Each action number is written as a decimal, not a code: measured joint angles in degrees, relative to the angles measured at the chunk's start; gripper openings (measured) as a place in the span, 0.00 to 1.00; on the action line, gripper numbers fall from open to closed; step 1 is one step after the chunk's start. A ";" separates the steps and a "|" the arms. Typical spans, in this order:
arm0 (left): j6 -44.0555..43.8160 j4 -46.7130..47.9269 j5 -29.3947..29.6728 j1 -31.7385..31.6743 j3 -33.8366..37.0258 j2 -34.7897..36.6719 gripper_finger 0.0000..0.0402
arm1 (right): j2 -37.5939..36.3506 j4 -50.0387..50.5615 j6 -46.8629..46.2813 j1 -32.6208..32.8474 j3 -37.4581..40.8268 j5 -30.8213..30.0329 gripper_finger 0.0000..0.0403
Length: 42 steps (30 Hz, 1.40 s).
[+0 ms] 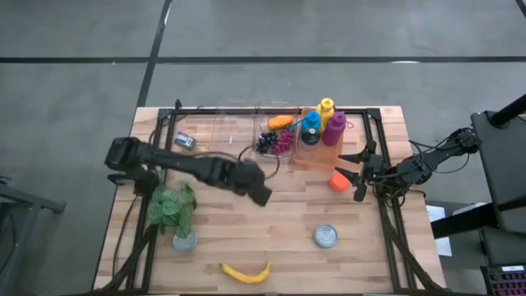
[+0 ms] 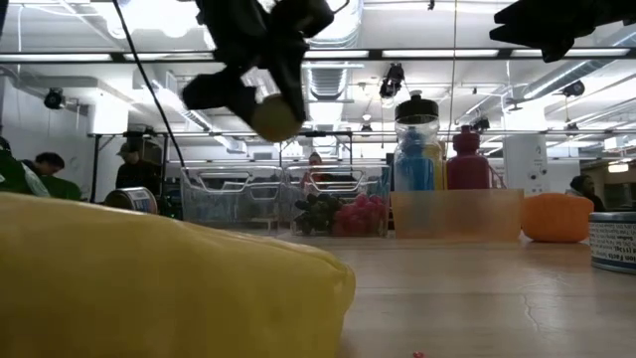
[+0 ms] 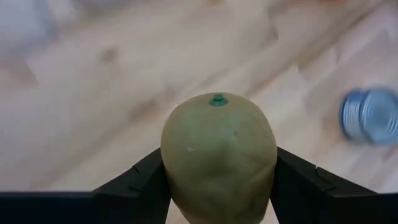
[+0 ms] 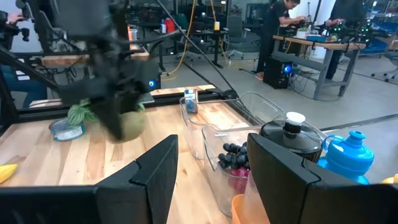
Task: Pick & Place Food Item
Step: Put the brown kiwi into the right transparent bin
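Transport step: your left gripper (image 3: 217, 186), fingers clamped on the green-brown fruit (image 3: 219, 158), holds it aloft at frame centre; next, lower it into a clear bin (image 1: 234, 127); right gripper (image 1: 355, 175) waits, parted and empty.

Lab/workshop: workbenches (image 4: 314, 46), cables, ceiling strip lights (image 2: 417, 53).

Round greenish-brown fruit (image 3: 219, 155), green stem nub showing, clamped aloft above the table

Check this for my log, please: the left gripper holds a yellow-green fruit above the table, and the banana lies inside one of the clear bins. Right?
Not quite. The left gripper does hold the fruit, but the high view shows the banana on the bare table, not in a clear bin.
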<state>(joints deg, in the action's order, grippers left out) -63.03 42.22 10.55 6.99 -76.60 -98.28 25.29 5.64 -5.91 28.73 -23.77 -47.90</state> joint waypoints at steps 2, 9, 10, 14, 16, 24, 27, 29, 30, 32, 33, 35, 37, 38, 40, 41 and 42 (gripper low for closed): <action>3.19 -0.05 0.02 -2.93 -1.54 0.00 0.54 | -0.01 0.01 0.07 0.00 0.00 0.00 0.47; 16.35 -1.20 1.67 -12.77 -8.79 0.00 0.54 | -0.01 0.00 -0.01 0.00 0.00 0.00 0.47; 17.54 -1.27 1.92 -13.97 -9.71 0.00 0.54 | -0.01 0.00 -0.01 0.00 0.00 0.00 0.47; 21.95 -2.18 1.96 -18.36 -12.81 -0.02 0.54 | -0.01 0.01 0.00 0.00 0.00 0.00 0.47; 23.83 -3.23 1.96 -20.45 -13.74 -0.02 0.54 | -0.01 0.01 0.06 0.00 0.00 0.00 0.47; 26.70 -7.58 1.67 -27.23 -15.14 -1.72 0.54 | 0.01 0.01 0.00 0.00 0.00 0.00 0.47; 27.12 -8.88 0.37 -28.79 -15.10 -3.69 0.54 | 0.01 -0.03 0.06 0.00 0.00 0.00 0.47; 27.27 -9.02 -1.23 -29.53 -15.01 -5.15 0.54 | -0.01 0.01 0.02 0.00 0.00 0.00 0.47; 27.28 -9.95 -1.74 -29.82 -15.06 -5.78 0.54 | -0.01 -0.05 0.09 -0.02 0.00 0.00 0.47; 27.26 -10.03 -2.73 -30.34 -15.03 -7.12 0.54 | 0.01 -0.08 -0.02 0.02 0.00 0.00 0.47; 27.28 -10.60 -2.99 -30.45 -15.03 -7.85 0.54 | -0.01 -0.05 0.05 0.00 0.00 0.00 0.47; 27.27 -10.76 -4.11 -30.93 -15.00 -8.89 0.54 | 0.06 -0.04 0.03 0.00 0.00 0.01 0.47; 27.36 -11.29 -5.25 -31.33 -15.03 -10.19 0.54 | 0.00 -0.05 0.02 0.00 0.00 0.00 0.47; 28.06 -11.21 -5.87 -31.56 -15.02 -10.86 0.54 | 0.01 -0.10 0.07 0.00 0.00 0.02 0.47; 29.99 -11.48 -6.92 -31.93 -15.01 -12.41 0.54 | -0.05 -0.05 0.02 0.00 0.00 0.00 0.47; 30.25 -11.46 -7.61 -32.13 -14.99 -13.03 0.54 | -0.05 -0.05 0.00 0.00 0.00 0.02 0.47; 30.25 -11.53 -7.90 -32.23 -14.99 -13.70 0.54 | 0.04 -0.05 0.02 0.00 0.00 0.00 0.47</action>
<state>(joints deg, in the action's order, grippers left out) -32.77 30.69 2.64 -25.25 -91.59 -111.98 25.33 5.58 -5.89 28.73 -23.77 -47.90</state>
